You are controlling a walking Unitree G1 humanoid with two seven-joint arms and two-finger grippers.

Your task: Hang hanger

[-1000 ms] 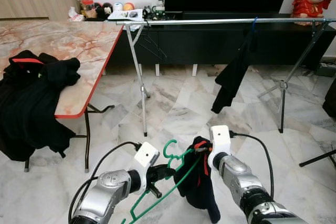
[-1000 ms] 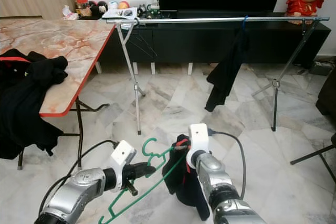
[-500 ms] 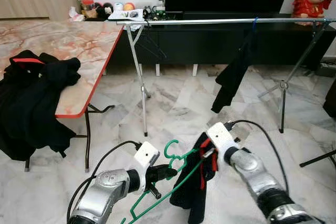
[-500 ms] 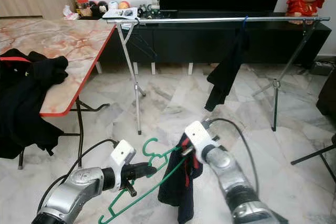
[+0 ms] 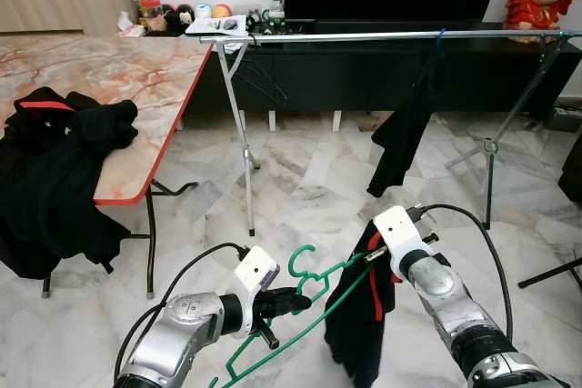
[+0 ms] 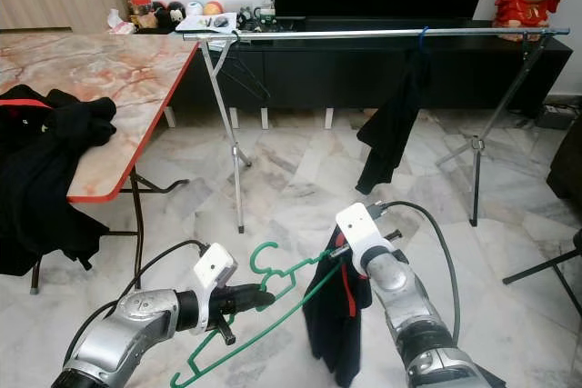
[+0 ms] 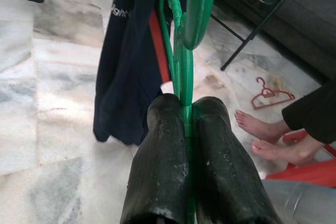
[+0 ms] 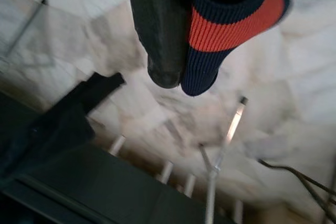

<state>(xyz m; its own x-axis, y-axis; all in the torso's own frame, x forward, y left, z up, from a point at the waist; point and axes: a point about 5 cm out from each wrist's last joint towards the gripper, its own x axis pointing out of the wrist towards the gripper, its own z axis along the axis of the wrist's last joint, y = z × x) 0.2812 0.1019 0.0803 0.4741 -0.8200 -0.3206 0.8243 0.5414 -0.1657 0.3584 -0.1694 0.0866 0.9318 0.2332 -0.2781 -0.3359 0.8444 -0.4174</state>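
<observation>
A green plastic hanger (image 5: 300, 311) slants low in front of me, hook end up. My left gripper (image 5: 296, 298) is shut on its neck just below the hook; the left wrist view shows both black fingers (image 7: 173, 166) clamped on the green bar (image 7: 185, 85). A dark navy garment with red trim (image 5: 362, 324) hangs from the hanger's far end. My right gripper (image 5: 371, 257) is shut on the garment's red-banded collar (image 8: 228, 24). The silver clothes rail (image 5: 391, 36) spans the room ahead, above both grippers.
A dark garment (image 5: 405, 124) hangs on the rail by a blue hanger. A marble-top folding table (image 5: 109, 88) at left carries a heap of black clothes (image 5: 55, 170). A black TV cabinet (image 5: 382, 70) lies behind the rail. A person's bare feet (image 7: 268, 140) and a red hanger (image 7: 270, 94) are on the floor.
My right gripper has shifted right and slightly up with the collar, pulling the garment further along the hanger's end. The left gripper and hanger have barely moved.
</observation>
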